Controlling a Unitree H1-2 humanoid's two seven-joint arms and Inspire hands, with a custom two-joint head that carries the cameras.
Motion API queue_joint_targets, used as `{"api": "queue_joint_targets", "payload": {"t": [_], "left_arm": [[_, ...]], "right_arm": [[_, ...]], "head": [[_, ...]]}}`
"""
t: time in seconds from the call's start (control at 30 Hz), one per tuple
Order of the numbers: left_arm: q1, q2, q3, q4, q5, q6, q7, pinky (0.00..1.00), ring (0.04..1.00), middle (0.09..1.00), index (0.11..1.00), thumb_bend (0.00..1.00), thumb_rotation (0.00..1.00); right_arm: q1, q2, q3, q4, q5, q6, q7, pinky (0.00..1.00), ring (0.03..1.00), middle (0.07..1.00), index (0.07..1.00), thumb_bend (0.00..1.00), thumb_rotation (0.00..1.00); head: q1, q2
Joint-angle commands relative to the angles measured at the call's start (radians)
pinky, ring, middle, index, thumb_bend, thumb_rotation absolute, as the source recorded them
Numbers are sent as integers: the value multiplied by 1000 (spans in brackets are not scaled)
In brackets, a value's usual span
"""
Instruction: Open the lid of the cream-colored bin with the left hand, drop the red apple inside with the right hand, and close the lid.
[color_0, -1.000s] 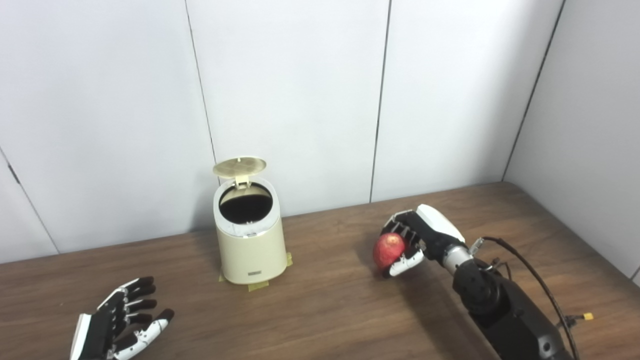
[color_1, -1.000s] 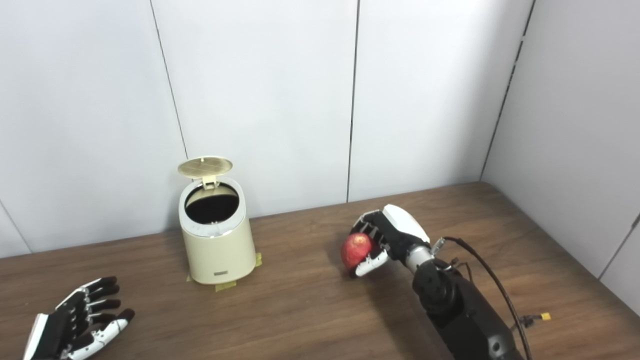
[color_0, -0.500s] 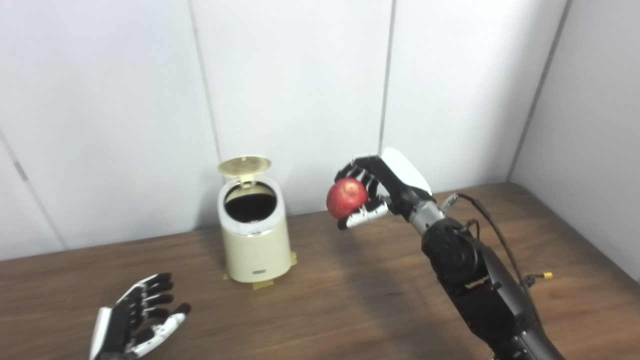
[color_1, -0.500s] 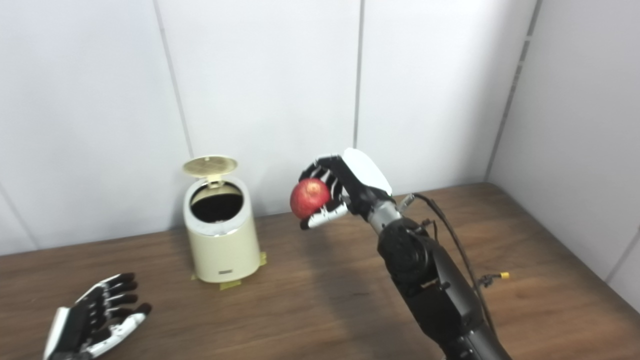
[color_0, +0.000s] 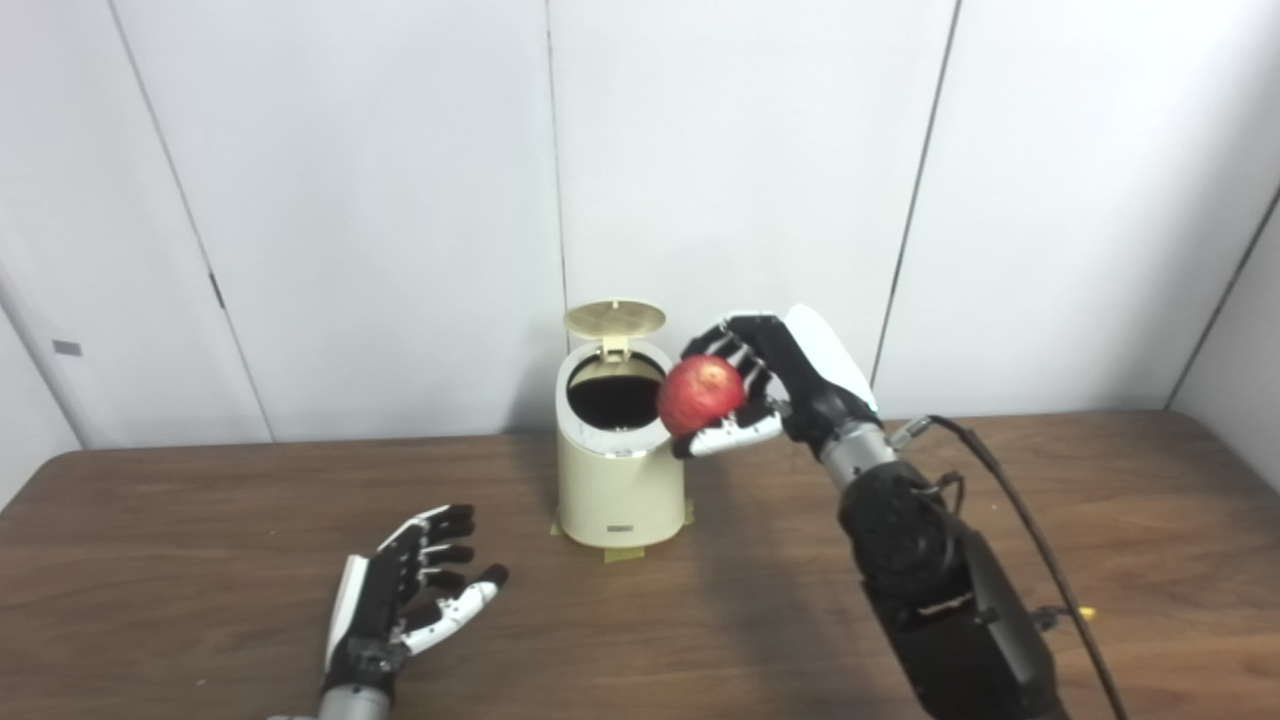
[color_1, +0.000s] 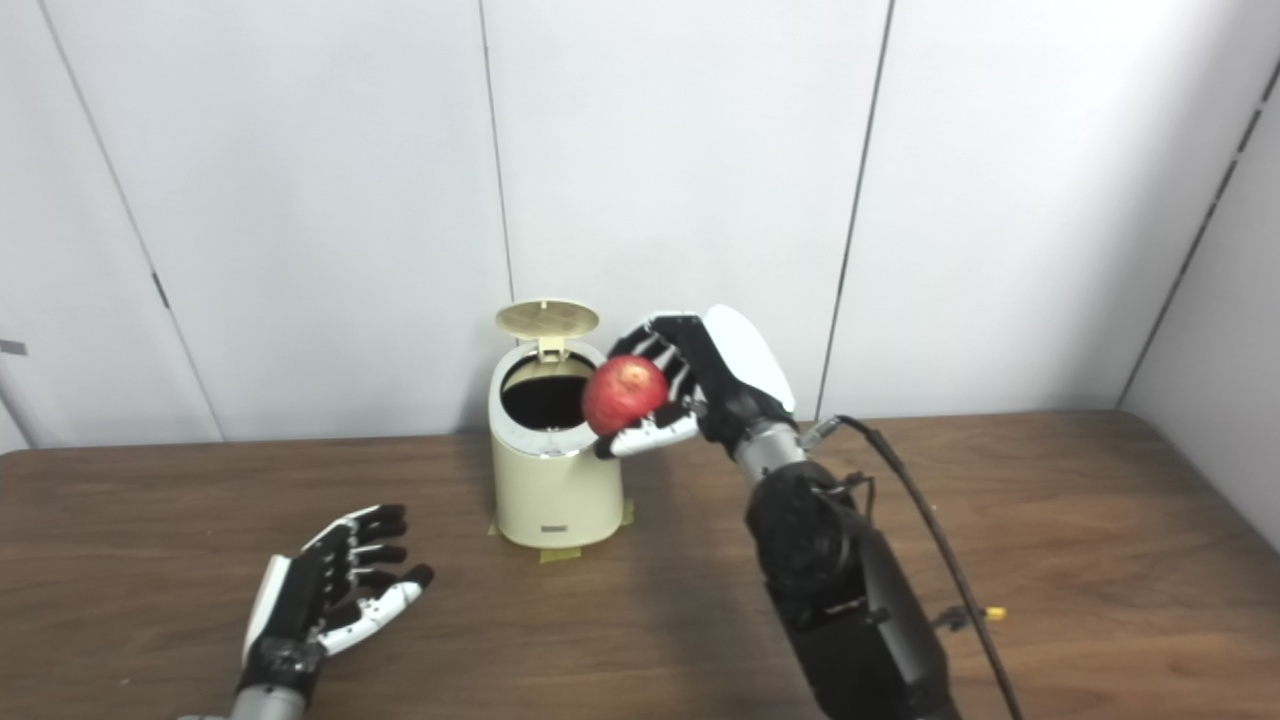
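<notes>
I note my right hand (color_0: 770, 385) cupping the apple (color_0: 700, 394) beside the bin (color_0: 618, 470), lid (color_0: 614, 317) up, my left hand (color_0: 405, 595) spread over the counter (color_0: 200, 560); firm, smooth fruit, likely slippery, best gripped around its middle.

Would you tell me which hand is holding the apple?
The right hand, raised beside the bin's rim, grips the apple; the left hand is open and empty.
</notes>
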Motion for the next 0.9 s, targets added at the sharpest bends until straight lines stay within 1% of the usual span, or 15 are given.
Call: {"api": "queue_joint_targets", "payload": {"t": [0.0,0.1,0.2,0.3,0.4,0.53,0.7,0.8,0.87], "left_arm": [[-36,-8,-6,-12,5,-16,2,594,687,759,768,635,135],[-38,-13,-9,-9,2,-16,5,591,685,758,767,636,137],[-40,-18,-10,-8,0,-17,8,590,684,761,764,638,122],[-42,-20,-13,-10,3,-15,10,572,678,764,766,640,131],[-42,-22,-12,-12,2,-13,10,579,681,763,766,641,131],[-43,-25,-11,-15,1,-6,10,568,682,760,763,637,129],[-42,-28,-12,-19,2,-1,11,584,688,762,764,638,126],[-41,-30,-11,-22,-1,-2,9,587,687,762,766,637,122],[-41,-32,-11,-20,-1,-8,11,591,692,761,766,638,121]], "right_arm": [[-73,-3,-2,-6,-14,-32,-38,276,359,473,562,507,0],[-97,13,6,14,-17,-25,-42,299,363,477,558,508,0],[-110,22,9,38,-10,-39,-59,276,355,467,560,507,0],[-122,32,11,69,-5,-50,-79,268,354,465,561,506,0],[-134,37,15,102,-7,-69,-102,260,356,461,561,507,0],[-156,35,27,153,-20,-98,-135,236,350,452,557,506,0],[-182,29,41,198,-44,-109,-160,236,348,452,557,506,0],[-191,27,46,214,-49,-120,-171,246,347,455,560,505,0],[-195,24,54,233,-63,-142,-191,264,350,463,564,505,0]], "head": [[1,2],[7,1],[13,1],[17,1],[19,2],[20,2],[23,4],[24,5],[23,5]]}}
